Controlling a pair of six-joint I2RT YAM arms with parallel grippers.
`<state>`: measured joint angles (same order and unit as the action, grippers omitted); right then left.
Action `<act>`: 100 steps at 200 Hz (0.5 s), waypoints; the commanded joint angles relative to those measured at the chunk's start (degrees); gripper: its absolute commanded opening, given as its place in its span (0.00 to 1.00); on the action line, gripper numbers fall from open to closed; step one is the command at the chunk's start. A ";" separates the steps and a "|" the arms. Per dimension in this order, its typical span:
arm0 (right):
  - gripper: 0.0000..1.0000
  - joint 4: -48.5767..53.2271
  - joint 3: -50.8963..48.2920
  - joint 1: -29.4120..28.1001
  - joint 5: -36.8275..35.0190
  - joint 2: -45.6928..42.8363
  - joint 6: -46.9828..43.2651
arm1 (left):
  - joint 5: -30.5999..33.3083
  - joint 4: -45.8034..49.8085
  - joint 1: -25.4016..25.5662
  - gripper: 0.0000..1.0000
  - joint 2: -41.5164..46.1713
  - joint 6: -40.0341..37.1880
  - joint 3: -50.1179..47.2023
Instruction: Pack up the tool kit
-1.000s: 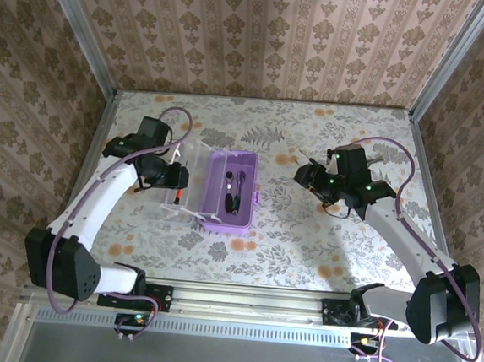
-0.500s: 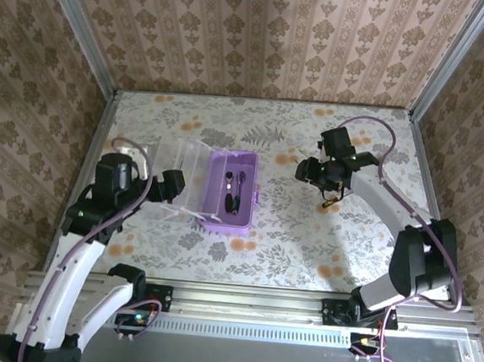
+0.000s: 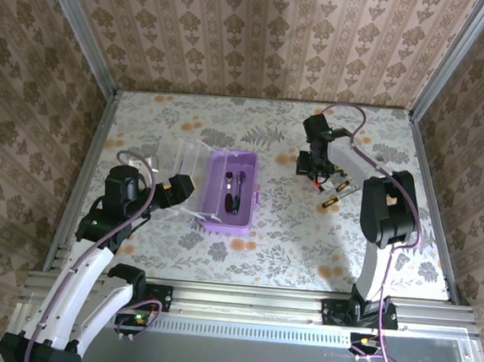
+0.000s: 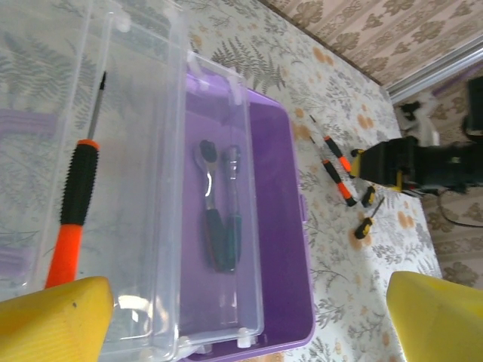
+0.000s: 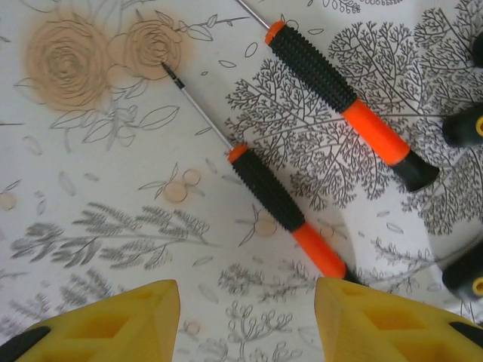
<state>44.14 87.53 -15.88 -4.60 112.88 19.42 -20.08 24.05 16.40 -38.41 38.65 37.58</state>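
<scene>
At the case point(image 3: 216, 191): it lies open at mid-table, clear lid point(image 3: 176, 154) folded out to the left; a ratchet point(image 4: 207, 204) and a slim driver lie side by side in the purple half
Lid: one orange-and-black screwdriver point(image 4: 74, 204) rests in it, tip pointing away, touching neither finger
Left gripper point(image 4: 249, 302): fingers spread wide, empty, held above the open lid
Changed on the left: a second ago this gripper sat pinched over the lid; it has since let go and the arm has risen a little, so that screwdriver reads as delivered
Right gripper point(image 5: 245, 302): fingers apart, nothing between them, poised above two loose screwdrivers point(image 5: 283, 211) on the table, right of the case
Changed on the right: the arm has come down lower over these tools
Left to pack: both long screwdrivers plus a few stubby black-and-yellow pieces point(image 5: 468, 124) beside them
Meaning: one item is banked, the next pick looks like the nearer screwdriver, and the lid is not yet shut
</scene>
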 commanded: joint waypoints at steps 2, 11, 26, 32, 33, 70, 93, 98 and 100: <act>0.52 5.83 6.57 0.41 -2.58 6.29 -1.96 | -2.78 -0.81 -0.41 0.94 -0.43 0.93 1.78; 0.52 6.73 8.85 0.41 -2.63 8.41 -2.05 | -2.64 -0.46 -0.43 0.94 -0.61 0.73 2.13; 0.51 7.98 11.46 0.41 -2.72 11.18 -2.42 | -2.60 0.38 -0.41 0.94 -1.11 0.34 2.92; 0.51 8.34 12.38 0.40 -2.95 12.05 -2.50 | -2.58 0.94 -0.41 0.94 -1.35 0.07 3.46; 0.51 8.34 12.38 0.40 -2.95 12.05 -2.50 | -2.59 1.01 -0.41 0.94 -1.42 0.04 3.55; 0.50 8.74 13.47 0.70 -4.36 13.89 -3.70 | -2.60 1.87 -0.43 0.94 -1.93 -0.60 4.96; 0.47 8.73 12.65 1.27 -3.25 14.21 -4.32 | -2.25 1.70 -0.41 0.94 -2.02 -0.37 5.04; 0.46 8.54 12.30 1.35 -3.14 14.12 -4.35 | -2.29 1.70 -0.41 0.94 -2.10 -0.33 5.04; 0.46 8.40 12.09 1.37 -3.07 14.06 -4.31 | -2.30 1.70 -0.45 0.94 -2.17 -0.33 5.04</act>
<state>50.19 99.35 -15.29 -6.92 125.97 16.49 -21.69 24.86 16.38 -40.51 38.83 41.15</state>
